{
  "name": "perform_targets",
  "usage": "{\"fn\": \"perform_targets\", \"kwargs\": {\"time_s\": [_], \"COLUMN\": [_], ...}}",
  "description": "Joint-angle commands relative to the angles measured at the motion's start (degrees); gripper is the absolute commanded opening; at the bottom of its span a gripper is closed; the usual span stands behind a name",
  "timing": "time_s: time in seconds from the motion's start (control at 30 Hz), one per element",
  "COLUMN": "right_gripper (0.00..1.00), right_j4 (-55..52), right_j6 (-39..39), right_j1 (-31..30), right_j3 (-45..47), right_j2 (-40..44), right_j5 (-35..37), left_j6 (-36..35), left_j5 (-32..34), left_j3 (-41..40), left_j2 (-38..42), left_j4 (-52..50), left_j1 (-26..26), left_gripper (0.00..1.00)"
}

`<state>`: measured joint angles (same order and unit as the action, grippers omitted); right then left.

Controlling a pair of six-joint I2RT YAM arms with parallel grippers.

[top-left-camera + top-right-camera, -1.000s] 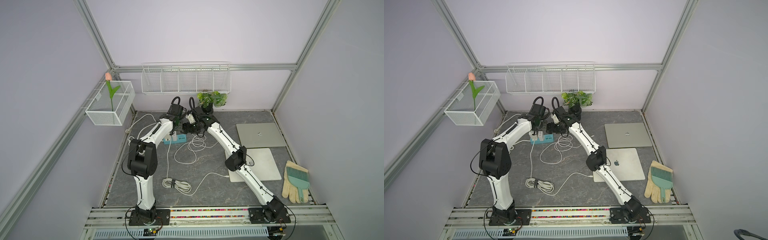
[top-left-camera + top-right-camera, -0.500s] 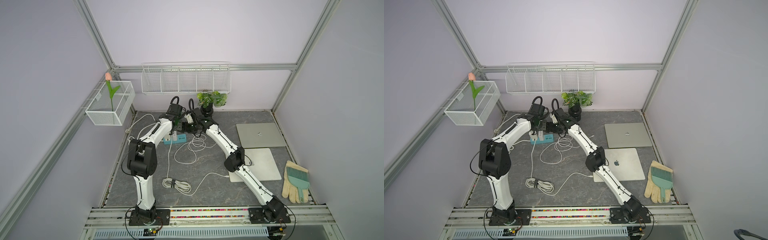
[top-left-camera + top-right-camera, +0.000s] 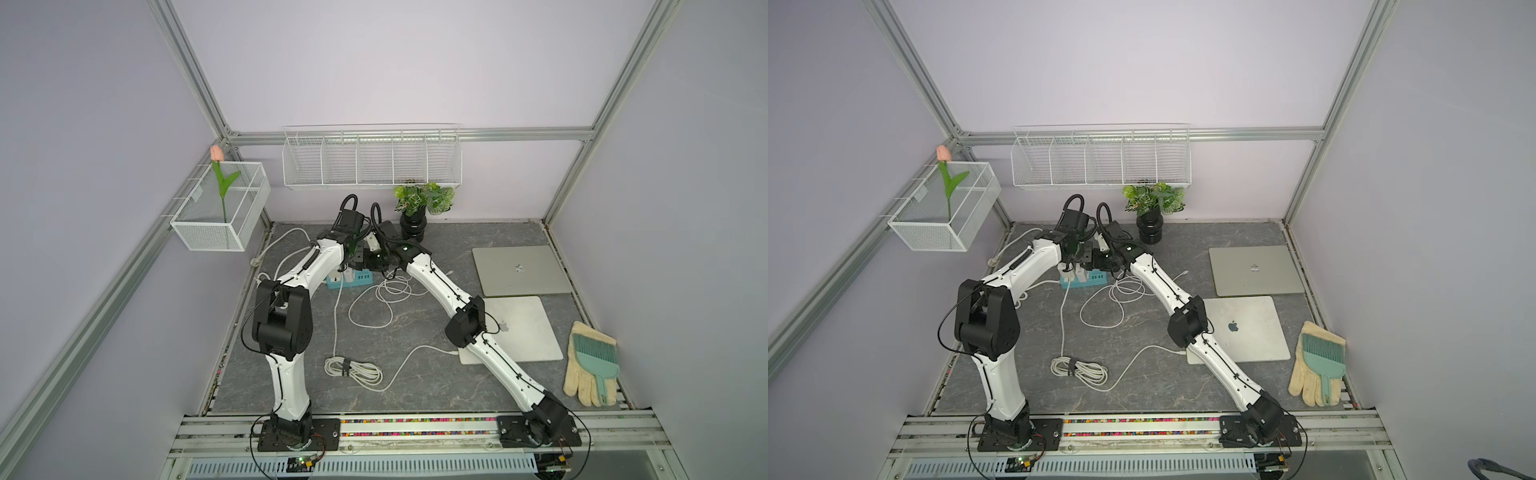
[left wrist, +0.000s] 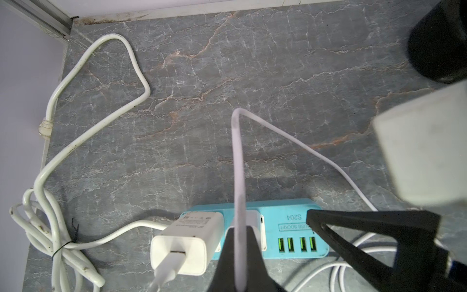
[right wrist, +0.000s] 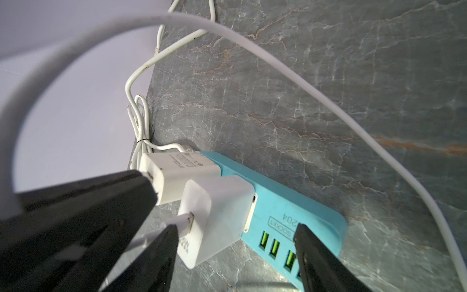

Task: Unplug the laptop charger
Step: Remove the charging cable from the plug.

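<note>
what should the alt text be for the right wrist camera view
The open right gripper straddles a white charger brick plugged into a blue power strip on a grey marble-look table. A second white adapter sits plugged in beside it, and a white cable arcs across the frame.

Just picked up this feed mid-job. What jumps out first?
Both arms meet over the blue power strip at the back of the table, near the potted plant. The left gripper is shut on a white cable, while the right gripper stands open, its fingers framing a white charger plugged into the strip.
</note>
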<state>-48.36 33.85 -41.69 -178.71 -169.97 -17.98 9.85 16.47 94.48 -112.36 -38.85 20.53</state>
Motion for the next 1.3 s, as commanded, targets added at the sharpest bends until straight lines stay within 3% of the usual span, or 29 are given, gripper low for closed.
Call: {"fn": "perform_targets", "kwargs": {"time_s": [0.0,0.6,1.07,1.27], "right_gripper": [0.75,0.71,0.7,0.7], "right_j4": [-1.99,-9.85,-10.97,-13.09], "right_j6": [-0.36,-1.46,-2.12,-6.14], "right_j1": [-1.53,-2.76,-2.99,-2.96], "right_j3": [0.4,0.55,0.47,-2.16], "right_j2": [-1.65,-3.79,-3.44,-0.61], "right_j5": [2.51,12.83,15.68,18.22], "left_j6": [1.14,0.83,0.28,0.68], "left_j5": [-1.64,-2.71,-5.7,-5.97], "left_j3": [-1.11,-0.75,1.45,0.91], "left_j2": [1.48,4.72,10.12,12.09], "left_j4": [0.92,3.64,7.0,8.2], "left_j1": [0.43,0.41,0.4,0.45], "left_gripper": [0.0,0.0,0.0,0.0]}}
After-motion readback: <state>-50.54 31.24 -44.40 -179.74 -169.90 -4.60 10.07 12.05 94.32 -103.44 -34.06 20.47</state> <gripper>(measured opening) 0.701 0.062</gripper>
